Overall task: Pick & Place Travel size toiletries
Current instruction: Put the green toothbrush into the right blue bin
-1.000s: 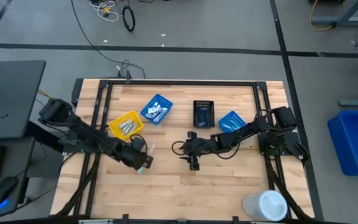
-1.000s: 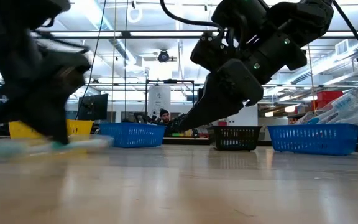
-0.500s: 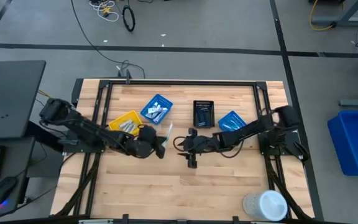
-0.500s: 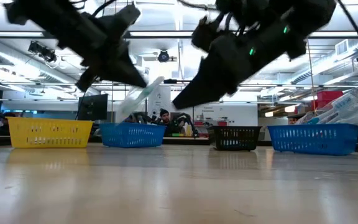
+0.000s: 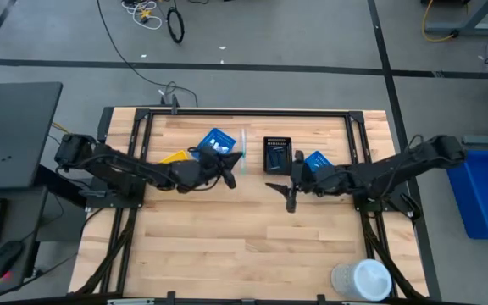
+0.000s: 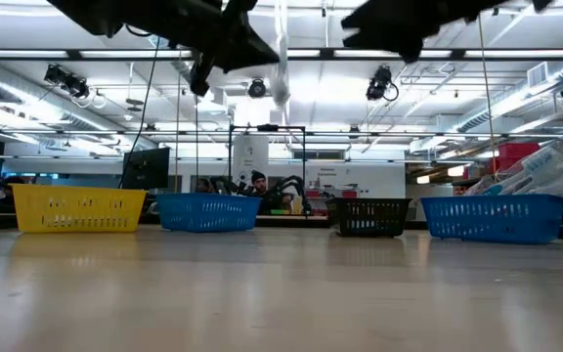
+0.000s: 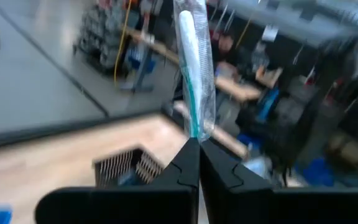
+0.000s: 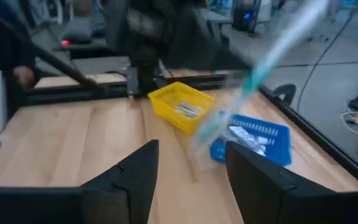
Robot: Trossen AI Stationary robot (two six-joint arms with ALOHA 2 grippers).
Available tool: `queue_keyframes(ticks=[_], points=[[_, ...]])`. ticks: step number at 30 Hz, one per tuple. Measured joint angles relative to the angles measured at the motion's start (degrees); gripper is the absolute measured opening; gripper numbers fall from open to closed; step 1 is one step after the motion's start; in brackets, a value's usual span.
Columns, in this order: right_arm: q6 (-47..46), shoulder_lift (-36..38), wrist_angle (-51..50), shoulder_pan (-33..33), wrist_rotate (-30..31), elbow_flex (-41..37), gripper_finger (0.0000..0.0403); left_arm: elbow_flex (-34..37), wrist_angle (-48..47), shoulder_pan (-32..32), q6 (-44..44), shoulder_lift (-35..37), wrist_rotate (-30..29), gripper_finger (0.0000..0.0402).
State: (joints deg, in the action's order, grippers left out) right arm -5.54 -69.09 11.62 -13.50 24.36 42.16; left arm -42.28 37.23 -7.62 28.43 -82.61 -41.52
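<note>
Left gripper (image 5: 230, 169) raised, jaws clamped — right gripper (image 5: 288, 197) jaws apart.

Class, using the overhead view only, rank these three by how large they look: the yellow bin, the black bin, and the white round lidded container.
1. White round lidded container.
2. Black bin.
3. Yellow bin: unsure, since the left arm hides much of it.

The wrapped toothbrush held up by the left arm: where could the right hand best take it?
Judging by its pose, the free upper half. The toothbrush lies crosswise in the shut left hand, which pinches it near its middle, so the open right hand could close across the slim shaft from the side.
</note>
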Motion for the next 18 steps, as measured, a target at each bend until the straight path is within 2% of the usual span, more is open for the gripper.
queue_keyframes(ticks=[4,8,12,18], points=[[-0.47,-2.24,17.99,1.44,0.63,-8.31,0.0201,-0.04,5.8,0.87,-4.89,0.04,0.39,0.0006],[2.57,-5.29,31.37,3.65,-1.7,-12.46,0.0221,-0.04,6.6,0.98,-5.88,0.07,4.1,0.0012],[4.22,-6.63,34.22,7.23,-10.07,-11.35,0.0254,-0.04,7.3,0.98,-6.47,0.07,8.96,0.0005],[-3.15,-11.14,34.04,12.02,-19.21,-7.23,0.0286,-0.04,7.97,0.98,-7.14,0.07,10.79,0.0011]])
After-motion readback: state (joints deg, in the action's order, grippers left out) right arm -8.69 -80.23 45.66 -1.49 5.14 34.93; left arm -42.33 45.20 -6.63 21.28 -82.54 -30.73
